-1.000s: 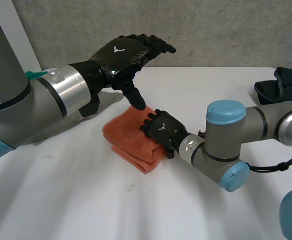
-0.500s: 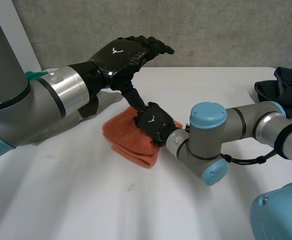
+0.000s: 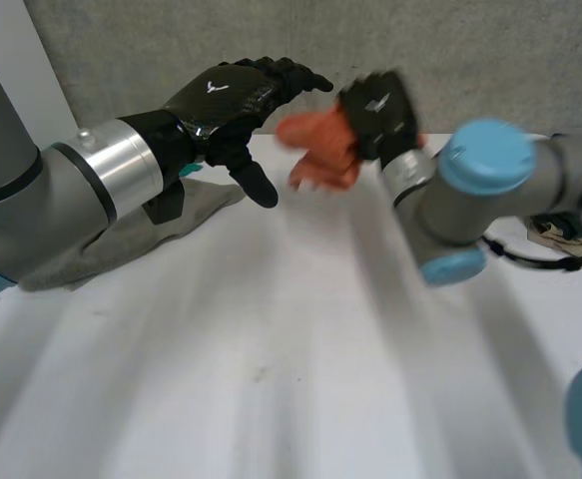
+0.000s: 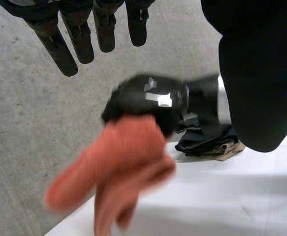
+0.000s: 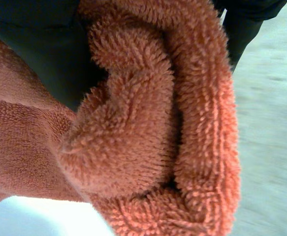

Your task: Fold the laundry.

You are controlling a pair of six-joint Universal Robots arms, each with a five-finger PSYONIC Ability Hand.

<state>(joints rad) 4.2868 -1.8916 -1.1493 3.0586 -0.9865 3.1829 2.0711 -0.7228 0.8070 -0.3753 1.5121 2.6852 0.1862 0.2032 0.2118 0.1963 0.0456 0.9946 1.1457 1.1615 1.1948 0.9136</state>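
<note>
My right hand is raised above the back of the table, shut on the orange towel, which hangs bunched from its grip. In the left wrist view the right hand holds the orange towel in the air beyond my fingertips. The towel's thick pile is pressed against the right palm. My left hand hovers open beside the towel, fingers straight and thumb pointing down, holding nothing.
A grey cloth lies on the white table under my left forearm. A dark garment pile sits at the table's far right side. A grey wall stands behind the table.
My right hand closed on the orange towel and swung it up off the table towards the back. My left hand stayed almost where it was, lifting slightly.
</note>
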